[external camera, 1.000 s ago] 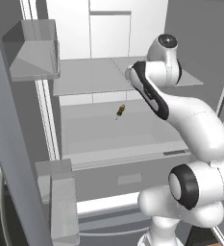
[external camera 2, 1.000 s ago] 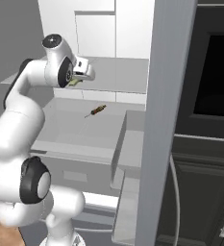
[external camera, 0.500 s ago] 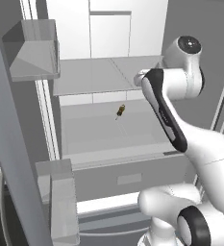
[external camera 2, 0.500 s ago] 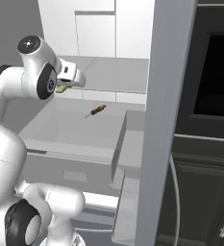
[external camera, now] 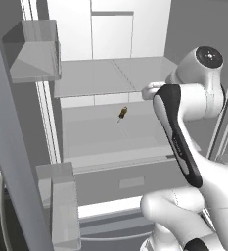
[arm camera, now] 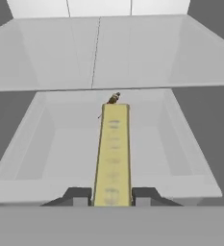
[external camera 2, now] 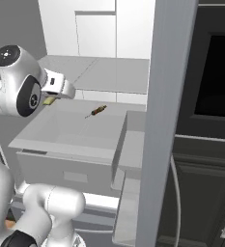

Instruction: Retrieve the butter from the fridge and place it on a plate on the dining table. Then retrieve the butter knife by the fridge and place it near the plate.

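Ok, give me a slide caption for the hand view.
Pincer shut on the butter, held above the open fridge drawer, a small brown item lying beyond the stick's far end.

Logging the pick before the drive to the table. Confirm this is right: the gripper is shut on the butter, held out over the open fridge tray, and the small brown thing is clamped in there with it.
Wrong on the last point. In the hand view the gripper is shut on the butter alone; the small brown thing lies loose in the open fridge tray, as the right base view shows.
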Controlling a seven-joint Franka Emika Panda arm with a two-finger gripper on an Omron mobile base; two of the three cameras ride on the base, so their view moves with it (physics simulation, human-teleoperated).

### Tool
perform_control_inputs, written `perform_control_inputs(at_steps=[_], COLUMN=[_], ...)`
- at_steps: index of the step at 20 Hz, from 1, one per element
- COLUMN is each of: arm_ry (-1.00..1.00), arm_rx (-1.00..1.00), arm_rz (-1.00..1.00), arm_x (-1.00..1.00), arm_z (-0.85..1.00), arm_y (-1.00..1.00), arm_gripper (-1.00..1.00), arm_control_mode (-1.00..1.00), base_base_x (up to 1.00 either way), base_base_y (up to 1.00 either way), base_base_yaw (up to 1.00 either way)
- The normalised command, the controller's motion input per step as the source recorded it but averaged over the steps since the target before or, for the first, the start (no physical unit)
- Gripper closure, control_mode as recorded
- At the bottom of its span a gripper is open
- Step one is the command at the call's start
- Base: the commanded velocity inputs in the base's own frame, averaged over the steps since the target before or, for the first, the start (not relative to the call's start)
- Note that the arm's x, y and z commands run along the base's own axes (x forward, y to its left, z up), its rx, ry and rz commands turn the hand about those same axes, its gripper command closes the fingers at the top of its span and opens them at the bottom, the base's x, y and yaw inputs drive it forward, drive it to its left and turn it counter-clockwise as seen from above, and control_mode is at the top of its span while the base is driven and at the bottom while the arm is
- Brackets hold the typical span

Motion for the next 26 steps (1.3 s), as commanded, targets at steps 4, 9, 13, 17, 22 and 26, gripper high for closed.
perform_control_inputs(at_steps=[4, 9, 13, 17, 22, 26], arm_ry=[0.04, 0.0, 0.0, 0.0, 0.0, 0.0], arm_rx=[0.0, 0.0, 0.0, 0.0, 0.0, 0.0], arm_rz=[0.0, 0.0, 0.0, 0.0, 0.0, 0.0], arm_x=[-0.17, 0.0, 0.0, 0.0, 0.0, 0.0], arm_z=[-0.02, 0.0, 0.0, 0.0, 0.0, 0.0], arm_y=[0.01, 0.0, 0.0, 0.0, 0.0, 0.0], arm_gripper=[1.0, 1.0, 1.0, 1.0, 1.0, 1.0], arm_control_mode=[-1.0, 1.0, 1.0, 1.0, 1.0, 1.0], base_base_x=[0.0, -0.81, -0.99, -0.96, -0.73, -0.51], base_base_y=[0.0, 0.06, 0.13, 0.19, 0.2, 0.11], base_base_yaw=[0.0, 0.0, 0.0, 0.0, -0.25, -0.48])
